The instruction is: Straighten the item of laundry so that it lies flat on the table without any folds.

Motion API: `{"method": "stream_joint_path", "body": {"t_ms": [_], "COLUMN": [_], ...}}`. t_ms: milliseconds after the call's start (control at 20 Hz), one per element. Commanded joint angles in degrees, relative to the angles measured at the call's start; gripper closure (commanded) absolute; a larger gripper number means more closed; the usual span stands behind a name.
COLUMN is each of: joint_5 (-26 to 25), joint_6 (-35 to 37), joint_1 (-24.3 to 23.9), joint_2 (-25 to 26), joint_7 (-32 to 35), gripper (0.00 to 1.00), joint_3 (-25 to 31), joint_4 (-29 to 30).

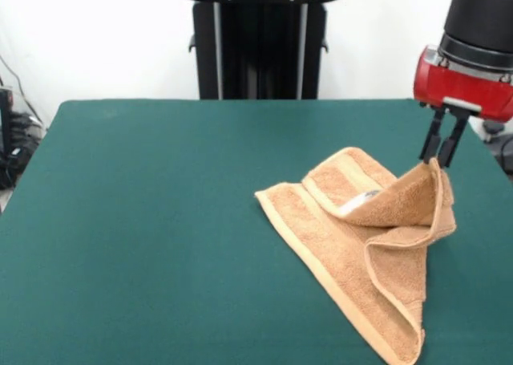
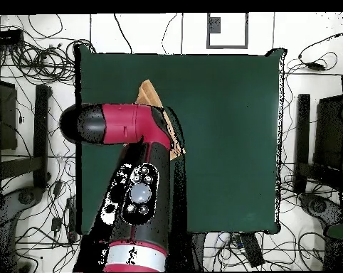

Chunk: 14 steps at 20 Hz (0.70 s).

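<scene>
The item of laundry (image 1: 365, 245), a light-brown terry towel with woven border bands, lies folded at the right of the green table (image 1: 160, 221). One corner is lifted into a peak, and a small white tag (image 1: 358, 200) shows under the raised flap. My gripper (image 1: 440, 155) hangs from the red and black arm at the upper right, its dark fingers shut on that raised corner. In the overhead view the arm (image 2: 124, 128) covers most of the towel; only a brown tip (image 2: 146, 92) and an edge by the arm show, and the gripper itself is hidden.
The towel reaches close to the table's near edge and sits not far from its right edge in the front view. Cables and stands (image 2: 32, 142) surround the table on the floor. The black pedestal (image 1: 260, 40) stands behind the far edge.
</scene>
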Motion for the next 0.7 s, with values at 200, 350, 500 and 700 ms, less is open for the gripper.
{"method": "stream_joint_path", "body": {"t_ms": [200,350,500,700], "joint_5": [3.8,4.4,4.9,5.6], "joint_6": [-0.7,0.3,0.9,1.1], "joint_1": [6.0,5.9,5.3,2.2], "joint_2": [4.0,4.9,3.7,-1.9], "joint_7": [20.1,19.7,18.3,12.4], "gripper": [1.00,1.00,1.00,1.00], "joint_3": [-1.9,-2.3,-1.8,0.6], "joint_4": [-0.7,-2.2,-1.6,3.7]}}
